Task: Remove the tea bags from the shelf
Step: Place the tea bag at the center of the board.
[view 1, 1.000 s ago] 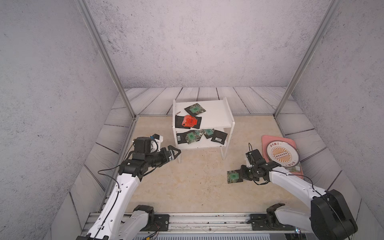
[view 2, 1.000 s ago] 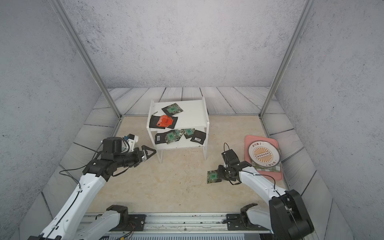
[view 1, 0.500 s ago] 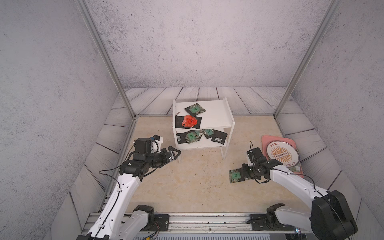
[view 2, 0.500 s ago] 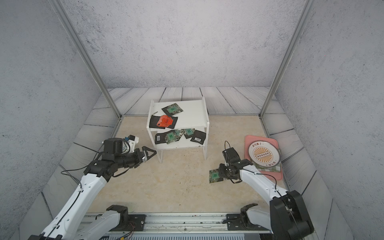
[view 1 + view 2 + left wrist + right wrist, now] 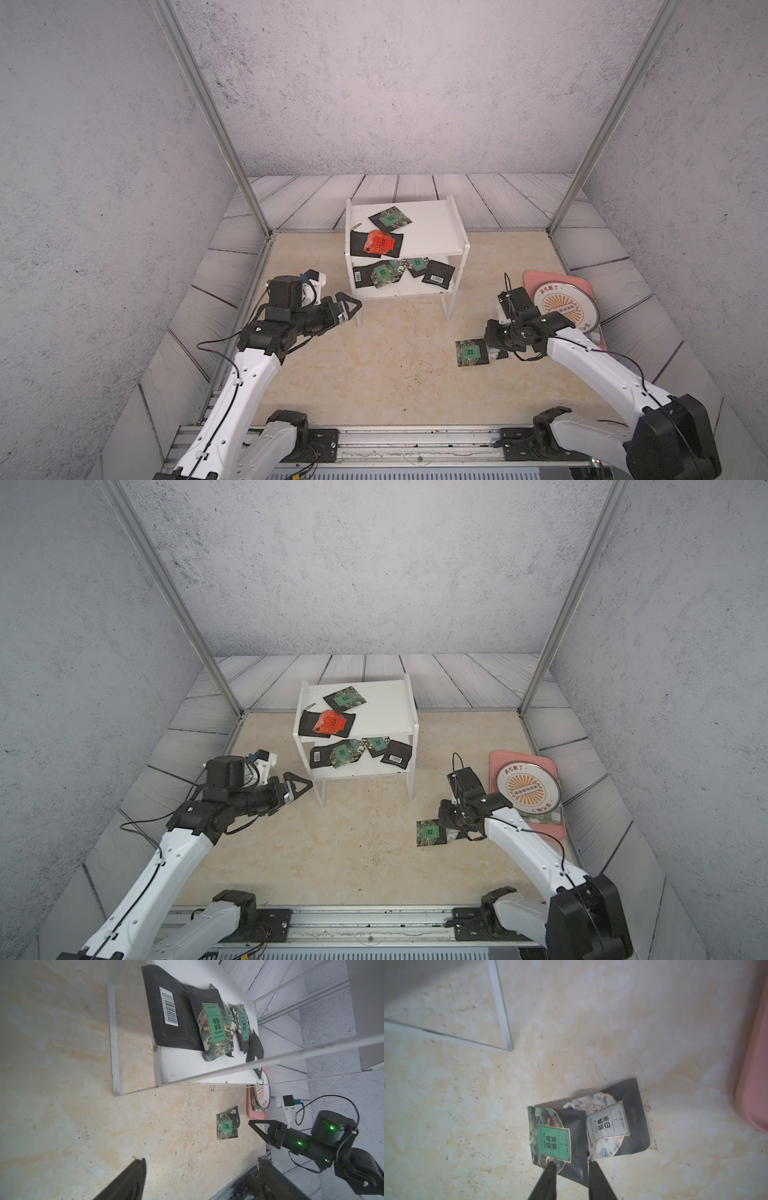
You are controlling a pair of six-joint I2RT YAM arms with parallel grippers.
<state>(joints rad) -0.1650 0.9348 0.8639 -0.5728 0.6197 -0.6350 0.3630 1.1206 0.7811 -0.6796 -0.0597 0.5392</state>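
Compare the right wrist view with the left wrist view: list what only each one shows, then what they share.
Only the right wrist view: the printed face of the white-labelled tea bag, lying against the green-labelled tea bag on the floor.

Only the left wrist view: the lower board of the shelf, with a barcode sachet and other tea bags on it, and the round plate.

Both: the green-labelled tea bag, the right gripper with its jaws apart beside it, the pink tray and the shelf's feet.

Pink tray — a round sunburst-printed disc lies on it.
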